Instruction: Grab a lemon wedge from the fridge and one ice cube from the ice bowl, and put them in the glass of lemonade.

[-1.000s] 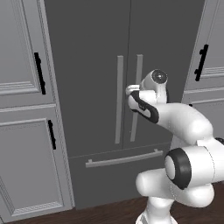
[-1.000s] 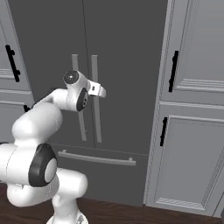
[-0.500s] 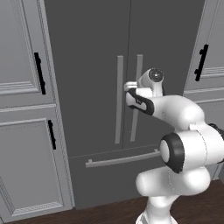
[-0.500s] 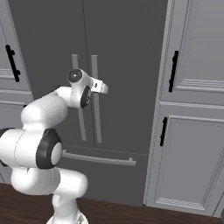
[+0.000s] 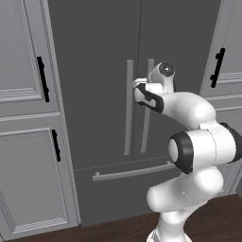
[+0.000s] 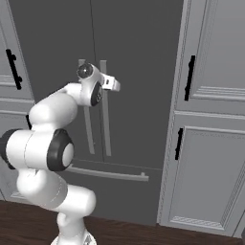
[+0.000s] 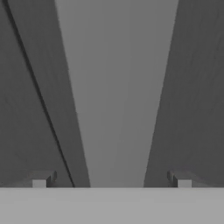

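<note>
The fridge (image 5: 94, 56) is a tall dark grey unit and both its doors are shut. Two long silver vertical handles run down its middle. My gripper (image 5: 138, 88) is raised against the upper part of the right door's handle (image 5: 149, 118). In the hand view that handle (image 7: 116, 87) runs up the middle, between my two spread fingertips (image 7: 43, 179), so the gripper (image 7: 111, 180) is open around it without pinching it. The right base view has the gripper (image 6: 116, 85) beside the same handle (image 6: 104, 124). The lemon wedge, ice cube, ice bowl and glass of lemonade are out of view.
Light grey panelled cabinets with black handles flank the fridge, on the left (image 5: 28, 142) and on the right (image 6: 210, 143). The fridge's lower drawer carries a horizontal silver handle (image 5: 132, 171). Below lies a dark wooden floor (image 6: 143, 234).
The hand has risen and moved in toward the fridge's right handle, and the elbow has swung up behind it. The jaws stayed open and the doors stayed shut.
</note>
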You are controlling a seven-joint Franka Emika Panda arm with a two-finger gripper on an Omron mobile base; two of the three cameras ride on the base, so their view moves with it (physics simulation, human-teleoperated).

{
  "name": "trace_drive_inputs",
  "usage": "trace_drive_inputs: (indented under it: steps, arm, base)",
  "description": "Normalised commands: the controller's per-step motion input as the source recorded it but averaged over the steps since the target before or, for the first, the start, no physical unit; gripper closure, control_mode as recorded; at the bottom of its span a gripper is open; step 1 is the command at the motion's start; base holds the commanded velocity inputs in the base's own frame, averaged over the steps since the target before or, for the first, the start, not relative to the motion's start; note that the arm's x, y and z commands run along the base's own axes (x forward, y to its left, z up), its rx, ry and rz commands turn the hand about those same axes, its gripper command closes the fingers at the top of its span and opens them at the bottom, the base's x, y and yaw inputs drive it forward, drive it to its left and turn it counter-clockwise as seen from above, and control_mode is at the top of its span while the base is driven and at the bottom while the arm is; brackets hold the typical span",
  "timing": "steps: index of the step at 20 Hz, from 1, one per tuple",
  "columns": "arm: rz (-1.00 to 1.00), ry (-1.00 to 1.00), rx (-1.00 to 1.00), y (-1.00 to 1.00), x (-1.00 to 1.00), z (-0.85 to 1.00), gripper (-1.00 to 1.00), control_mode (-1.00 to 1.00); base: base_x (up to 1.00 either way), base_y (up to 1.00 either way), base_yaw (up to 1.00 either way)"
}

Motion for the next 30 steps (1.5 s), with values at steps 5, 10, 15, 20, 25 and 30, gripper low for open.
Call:
trace_drive_inputs:
  steps: [5,10,15,20,25,30]
  arm:
    - [0.00,-0.02,0.00,0.00,0.50,-0.21,-1.00,-1.00]
    - [0.00,0.00,0.00,0.00,0.22,-0.06,-1.00,-1.00]
    - [0.00,0.00,0.00,0.00,0.11,0.00,1.00,-1.00]
    - [0.00,0.00,0.00,-0.02,0.16,0.00,1.00,-1.00]
    - [-0.03,0.00,0.00,-0.60,0.02,0.00,1.00,-1.00]
    - [-0.11,0.00,0.04,-0.99,-0.28,0.07,1.00,-1.00]
  base:
    - [0.00,0.00,0.00]
    - [0.00,0.00,0.00]
    - [0.00,0.00,0.00]
    - [0.00,0.00,0.00]
    - [0.00,0.00,0.00]
    - [0.00,0.00,0.00]
